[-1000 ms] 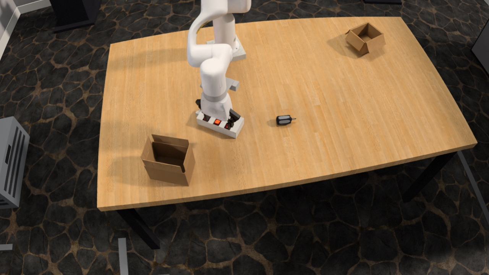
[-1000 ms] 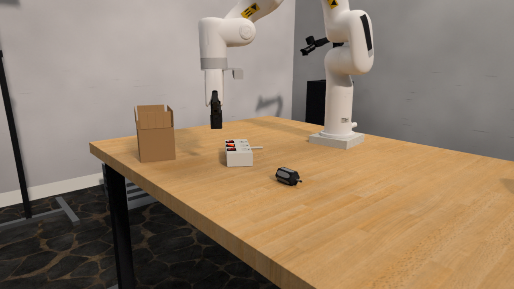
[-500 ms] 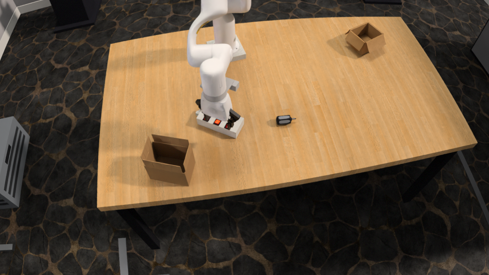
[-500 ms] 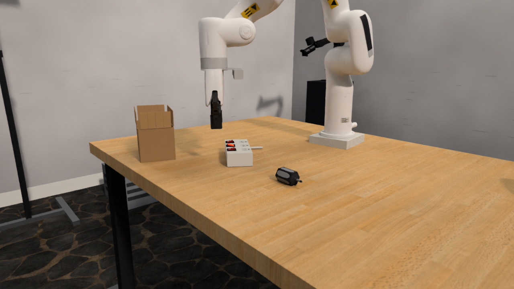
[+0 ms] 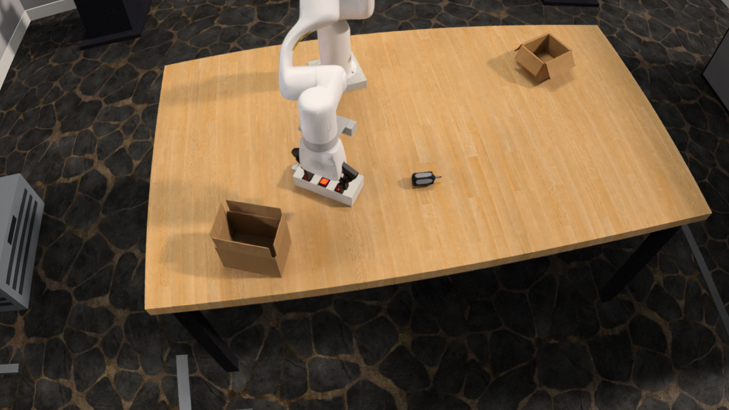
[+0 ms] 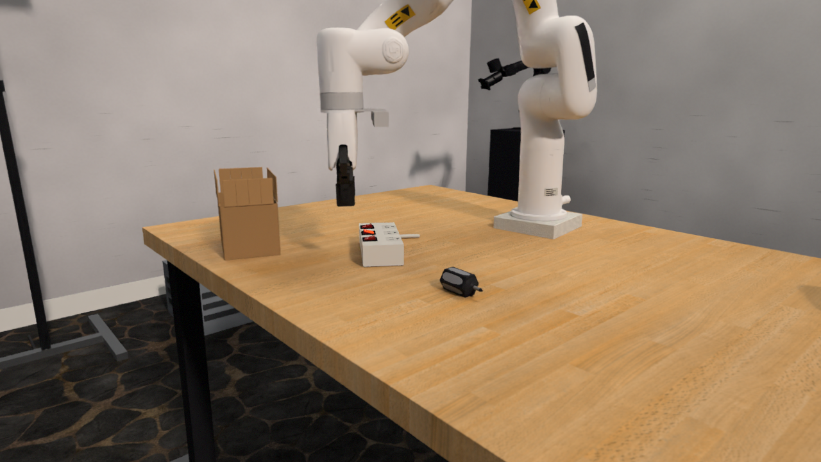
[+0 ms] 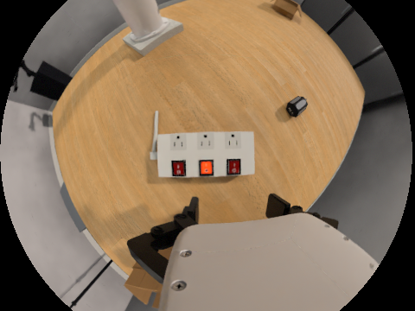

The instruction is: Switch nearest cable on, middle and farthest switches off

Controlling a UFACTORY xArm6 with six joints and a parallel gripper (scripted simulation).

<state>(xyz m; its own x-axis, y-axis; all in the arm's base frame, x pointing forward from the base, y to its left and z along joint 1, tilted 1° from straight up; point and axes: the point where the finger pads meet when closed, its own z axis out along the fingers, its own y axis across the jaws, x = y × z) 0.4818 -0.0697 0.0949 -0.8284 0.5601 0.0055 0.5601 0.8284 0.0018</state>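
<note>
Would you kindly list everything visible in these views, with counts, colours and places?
White plastic power strip: one, lying face up near the table's middle, below the gripper.
Red rocker switches: three in a row; the middle one glows brighter than the other two.
White cable stub: one, at the strip's end.
Small black and grey device: one, lying on the table beside the strip.
Brown cardboard boxes: two, open; a tall one near the front edge, a smaller one at the far corner.
Light wooden table: one, black legs.
White robot arm: one, on a pale base plate.
Gripper: one, black fingers open, holding nothing.
</note>
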